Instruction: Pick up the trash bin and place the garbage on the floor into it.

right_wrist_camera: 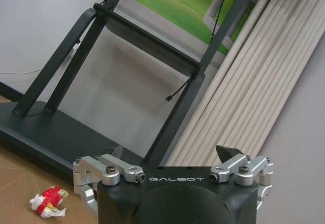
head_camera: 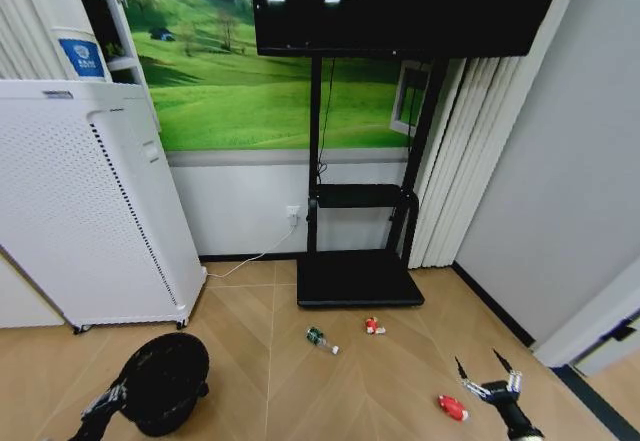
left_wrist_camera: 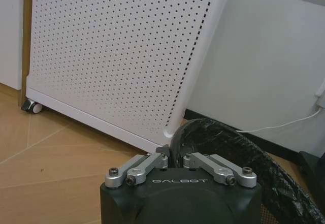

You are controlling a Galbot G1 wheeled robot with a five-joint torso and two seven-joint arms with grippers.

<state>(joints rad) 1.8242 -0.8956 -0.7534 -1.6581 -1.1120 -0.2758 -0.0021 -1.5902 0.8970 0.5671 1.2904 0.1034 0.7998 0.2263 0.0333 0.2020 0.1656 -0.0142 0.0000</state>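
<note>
Bin secured: the left gripper (head_camera: 112, 397) clamps the rim of the trash bin (head_camera: 165, 381), probably just off the floor (head_camera: 260, 361). Right gripper (head_camera: 486, 373) hangs wide above a red wrapper (head_camera: 452, 407); next comes dropping squarely over it.

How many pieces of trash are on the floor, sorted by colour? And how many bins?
Red and white trash: 2, a crumpled wrapper near the TV stand base and another wrapper by the right gripper
Green trash: 1, a small bottle
Black trash bin: 1, held at its rim by the left gripper
Total: 3 pieces of trash and 1 bin, 4 things
</note>
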